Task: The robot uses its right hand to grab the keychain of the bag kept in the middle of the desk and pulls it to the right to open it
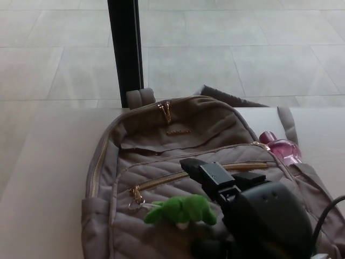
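Pale floor tiles fill the back, with a black post [125, 48] standing behind the bag [178, 162]. I see the bag lying on the white tabletop [48, 178], and it fills the middle of my view. Its front zip [161, 180] is gold and looks closed. A green toy [180, 210] hangs from the zip pull at the bag's lower left. My right hand [253, 210] is over the bag's front, just right of the toy. Its fingers [207, 172] reach up across the zip, above the toy. They are partly open. They do not hold the toy. A pink bottle [283, 148] sits at the bag's right side.
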`<state>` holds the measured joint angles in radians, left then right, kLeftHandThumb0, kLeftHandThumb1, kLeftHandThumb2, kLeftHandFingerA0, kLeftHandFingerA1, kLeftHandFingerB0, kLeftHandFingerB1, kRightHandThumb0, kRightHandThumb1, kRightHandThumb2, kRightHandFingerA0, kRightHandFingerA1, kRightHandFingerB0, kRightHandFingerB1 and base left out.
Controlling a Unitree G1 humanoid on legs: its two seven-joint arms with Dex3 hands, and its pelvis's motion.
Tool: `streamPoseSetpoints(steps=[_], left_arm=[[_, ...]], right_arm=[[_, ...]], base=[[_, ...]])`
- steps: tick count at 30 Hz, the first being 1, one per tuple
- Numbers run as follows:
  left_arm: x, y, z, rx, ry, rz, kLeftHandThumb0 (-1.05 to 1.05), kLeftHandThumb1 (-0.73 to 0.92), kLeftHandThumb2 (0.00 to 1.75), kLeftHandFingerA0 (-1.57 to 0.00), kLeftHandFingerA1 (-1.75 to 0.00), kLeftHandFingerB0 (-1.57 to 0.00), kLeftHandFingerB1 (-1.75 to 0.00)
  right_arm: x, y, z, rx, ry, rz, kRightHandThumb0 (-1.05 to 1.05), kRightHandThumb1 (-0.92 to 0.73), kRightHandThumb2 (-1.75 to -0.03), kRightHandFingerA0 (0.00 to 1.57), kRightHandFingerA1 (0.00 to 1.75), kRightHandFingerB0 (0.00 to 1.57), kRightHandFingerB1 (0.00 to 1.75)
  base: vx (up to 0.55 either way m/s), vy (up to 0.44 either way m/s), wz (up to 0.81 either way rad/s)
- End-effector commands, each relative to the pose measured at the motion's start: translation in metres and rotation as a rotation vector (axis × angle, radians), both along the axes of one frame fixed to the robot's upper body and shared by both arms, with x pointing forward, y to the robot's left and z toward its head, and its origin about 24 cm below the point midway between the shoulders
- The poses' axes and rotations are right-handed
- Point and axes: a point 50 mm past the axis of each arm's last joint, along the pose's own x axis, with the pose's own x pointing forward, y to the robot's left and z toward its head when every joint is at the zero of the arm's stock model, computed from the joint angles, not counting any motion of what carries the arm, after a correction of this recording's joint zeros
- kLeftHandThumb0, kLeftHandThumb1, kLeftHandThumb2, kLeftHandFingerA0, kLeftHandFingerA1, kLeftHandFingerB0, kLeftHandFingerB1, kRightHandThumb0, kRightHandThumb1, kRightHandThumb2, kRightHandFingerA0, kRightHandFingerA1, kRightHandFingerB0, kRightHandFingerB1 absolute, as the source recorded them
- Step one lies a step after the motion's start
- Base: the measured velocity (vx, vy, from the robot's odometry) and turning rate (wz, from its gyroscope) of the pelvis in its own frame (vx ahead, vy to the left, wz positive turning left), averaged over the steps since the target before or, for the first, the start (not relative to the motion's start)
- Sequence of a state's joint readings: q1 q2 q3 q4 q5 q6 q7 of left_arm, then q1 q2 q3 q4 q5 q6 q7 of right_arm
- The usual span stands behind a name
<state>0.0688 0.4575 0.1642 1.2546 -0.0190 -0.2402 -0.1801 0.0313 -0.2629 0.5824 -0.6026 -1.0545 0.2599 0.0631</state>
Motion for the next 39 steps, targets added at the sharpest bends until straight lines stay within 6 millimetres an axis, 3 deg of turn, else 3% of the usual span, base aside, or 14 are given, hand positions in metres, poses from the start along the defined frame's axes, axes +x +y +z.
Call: streamPoseSetpoints(steps=[1, 2, 3, 5, 6, 14, 15, 23, 28, 30, 34, 37, 38, 39], left_arm=[[0.001, 0.005, 0.005, 0.045, -0.003, -0.038, -0.83, 0.87, 0.66, -0.71, -0.6, -0.67, -0.51], [0.001, 0.005, 0.005, 0.043, -0.008, -0.044, -0.84, 0.88, 0.66, -0.71, -0.6, -0.68, -0.52], [0.001, 0.005, 0.005, 0.04, -0.008, -0.041, -0.85, 0.87, 0.66, -0.72, -0.62, -0.69, -0.52], [0.0, 0.005, 0.005, 0.039, -0.005, -0.045, -0.85, 0.88, 0.66, -0.71, -0.63, -0.66, -0.52], [0.0, 0.005, 0.005, 0.033, -0.013, -0.035, -0.84, 0.86, 0.66, -0.71, -0.63, -0.65, -0.52], [0.001, 0.004, 0.006, 0.063, 0.005, -0.087, -0.85, 0.9, 0.67, -0.72, -0.62, -0.68, -0.52], [-0.001, 0.003, 0.006, 0.063, -0.005, -0.097, -0.88, 0.92, 0.67, -0.71, -0.64, -0.69, -0.54], [-0.002, 0.003, 0.006, 0.037, -0.05, -0.056, -0.8, 0.92, 0.7, -0.69, -0.69, -0.53, -0.45], [-0.001, 0.002, 0.005, 0.059, -0.042, -0.057, -0.81, 0.92, 0.74, -0.7, -0.64, -0.48, -0.44], [-0.001, 0.002, 0.005, 0.06, -0.04, -0.067, -0.82, 0.92, 0.77, -0.68, -0.64, -0.46, -0.43], [-0.001, 0.002, 0.006, 0.058, -0.048, -0.065, -0.88, 0.77, 0.94, -0.66, -0.68, -0.43, -0.5], [-0.002, 0.002, 0.005, 0.041, -0.057, -0.06, -0.85, 0.92, 0.76, -0.64, -0.65, -0.35, -0.38], [-0.002, 0.001, 0.005, 0.021, -0.071, -0.046, -0.84, 0.77, 1.14, -0.63, -0.74, -0.28, -0.49], [-0.003, 0.001, 0.005, 0.015, -0.076, -0.037, -0.84, 0.77, 1.14, -0.63, -0.74, -0.28, -0.49]], right_arm=[[-0.007, 0.0, -0.04, -0.154, 0.308, 0.054, -0.84, -0.46, -0.74, 1.02, 1.51, 0.21, 0.44], [-0.007, -0.002, -0.042, -0.183, 0.305, 0.038, -0.73, -0.57, -0.63, 0.92, 1.63, 0.28, 0.42], [-0.006, -0.003, -0.044, -0.186, 0.308, 0.014, -0.74, -0.47, -0.89, 1.16, 1.46, 0.32, 0.54], [-0.005, -0.004, -0.046, -0.185, 0.299, 0.009, -0.64, -0.44, -0.9, 1.21, 1.42, 0.34, 0.56], [-0.006, -0.005, -0.046, -0.185, 0.305, 0.0, -0.63, -0.59, -0.63, 0.96, 1.6, 0.39, 0.44], [-0.006, -0.001, -0.045, -0.062, 0.238, 0.014, -0.41, -0.74, -0.62, 0.98, 1.58, 0.59, 0.53], [-0.007, 0.003, -0.044, -0.02, 0.199, 0.044, -0.32, -0.73, -0.7, 0.98, 1.75, 0.68, 0.66], [-0.01, 0.011, -0.043, 0.082, 0.145, 0.08, -0.23, -0.53, -1.12, 1.12, 1.75, 0.89, 0.92], [-0.011, 0.014, -0.041, 0.133, 0.12, 0.09, -0.24, -0.46, -1.3, 1.13, 1.75, 0.92, 1.11], [-0.012, 0.014, -0.043, 0.158, 0.107, 0.091, -0.28, -0.52, -1.08, 1.1, 1.75, 0.86, 1.18], [-0.013, 0.013, -0.043, 0.181, 0.07, 0.077, -0.24, -0.5, -1.28, 1.11, 1.75, 0.82, 1.41], [-0.013, 0.011, -0.042, 0.172, 0.051, 0.068, -0.27, -0.45, -1.39, 1.05, 1.75, 0.79, 1.62], [-0.012, 0.009, -0.039, 0.172, 0.04, 0.065, -0.29, -0.47, -1.41, 1.03, 1.75, 0.77, 1.68], [-0.012, 0.008, -0.039, 0.17, 0.039, 0.064, -0.29, -0.47, -1.41, 1.03, 1.75, 0.77, 1.68]], base=[[0.0, 0.0, 0.0], [0.0, 0.0, 0.0], [0.0, 0.0, 0.0], [0.0, 0.0, 0.0], [0.0, 0.0, 0.0], [0.0, 0.0, 0.0], [0.0, 0.0, 0.0], [0.0, 0.0, 0.0], [0.0, 0.0, 0.0], [0.0, 0.0, 0.0], [0.0, 0.0, 0.0], [0.0, 0.0, 0.0], [0.0, 0.0, 0.0], [0.0, 0.0, 0.0]])
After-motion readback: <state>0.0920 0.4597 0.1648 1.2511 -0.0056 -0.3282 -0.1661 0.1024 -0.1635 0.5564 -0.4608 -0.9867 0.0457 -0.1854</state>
